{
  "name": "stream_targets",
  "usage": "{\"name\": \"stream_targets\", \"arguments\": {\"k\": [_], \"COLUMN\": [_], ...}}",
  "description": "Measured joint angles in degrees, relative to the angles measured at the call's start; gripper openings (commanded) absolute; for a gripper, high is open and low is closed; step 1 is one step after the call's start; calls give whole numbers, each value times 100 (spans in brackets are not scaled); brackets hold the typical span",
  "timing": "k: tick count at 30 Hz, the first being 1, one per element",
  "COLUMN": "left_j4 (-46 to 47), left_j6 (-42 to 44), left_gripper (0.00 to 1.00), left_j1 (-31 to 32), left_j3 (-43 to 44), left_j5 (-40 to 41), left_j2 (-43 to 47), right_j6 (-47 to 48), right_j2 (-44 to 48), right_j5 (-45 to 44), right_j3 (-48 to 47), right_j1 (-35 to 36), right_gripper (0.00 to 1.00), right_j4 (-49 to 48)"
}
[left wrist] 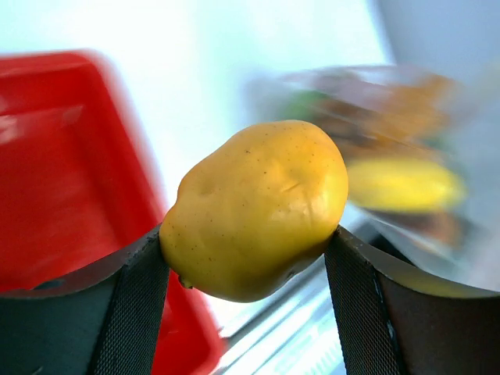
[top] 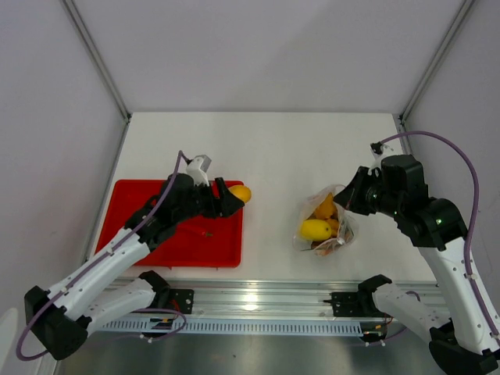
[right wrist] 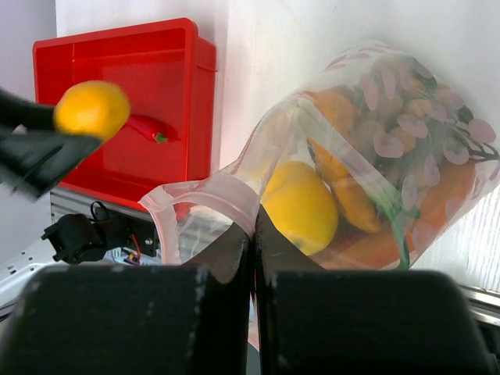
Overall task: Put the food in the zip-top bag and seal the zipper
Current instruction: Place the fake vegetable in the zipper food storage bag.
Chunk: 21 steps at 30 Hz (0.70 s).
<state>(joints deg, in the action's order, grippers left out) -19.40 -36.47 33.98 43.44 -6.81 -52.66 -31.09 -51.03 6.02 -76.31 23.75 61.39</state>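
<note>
Left wrist view, item one: a yellow-orange toy fruit point(left wrist: 254, 207) is clamped across its middle between the mesh-faced pads point(left wrist: 133, 305) of the left gripper point(top: 232, 197), whose jaws are set wide to take its width. It is carried clear of the surface, above the right-hand edge of the red tray point(top: 148, 248).

Item two: the zip-top bag point(right wrist: 375, 156) lies on the white table point(top: 273, 148), well apart from the tray. A fold of its mouth is pinched in the fully closed jaws of the right gripper point(right wrist: 251, 226), and the mouth is held up towards the tray. The zipper point(right wrist: 195, 186) is seen unsealed along that edge. A yellow lemon point(right wrist: 301, 203), orange pieces and green stalks are already inside.

Item three: a red chili point(right wrist: 144, 127) lies in the tray, not yet bagged.

Handling notes: the toy fruit is judged light and smooth-skinned with a rounded shape, so it is best gripped across its widest part. The bag is judged thin, limp and slippery; it is best taken at the stiffer zipper strip, since the film elsewhere would be expected to crumple.
</note>
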Motion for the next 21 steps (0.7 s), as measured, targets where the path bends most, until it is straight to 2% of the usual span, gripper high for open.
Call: {"name": "stream_targets", "arguments": {"k": [4, 8, 14, 21], "left_j4": [111, 323, 616, 564], "left_j6": [210, 358, 501, 492], "left_gripper": [0, 1, 1, 0], "left_j1": [911, 1589, 2273, 2758], "left_j3": [671, 1471, 2057, 2588], "left_j5": [-221, -448, -603, -723], "left_j2": [199, -131, -1023, -1974], "right_j6": [-26, -44, -122, -157], "right_j2": [-138, -205, -205, -205], "right_j5": [52, 74, 92, 96], "right_j3": [-48, -98, -107, -107], "right_j1": [0, 0, 0, 0], "right_gripper": [0, 0, 0, 0], "right_j4": [-42, -44, -42, -42]}}
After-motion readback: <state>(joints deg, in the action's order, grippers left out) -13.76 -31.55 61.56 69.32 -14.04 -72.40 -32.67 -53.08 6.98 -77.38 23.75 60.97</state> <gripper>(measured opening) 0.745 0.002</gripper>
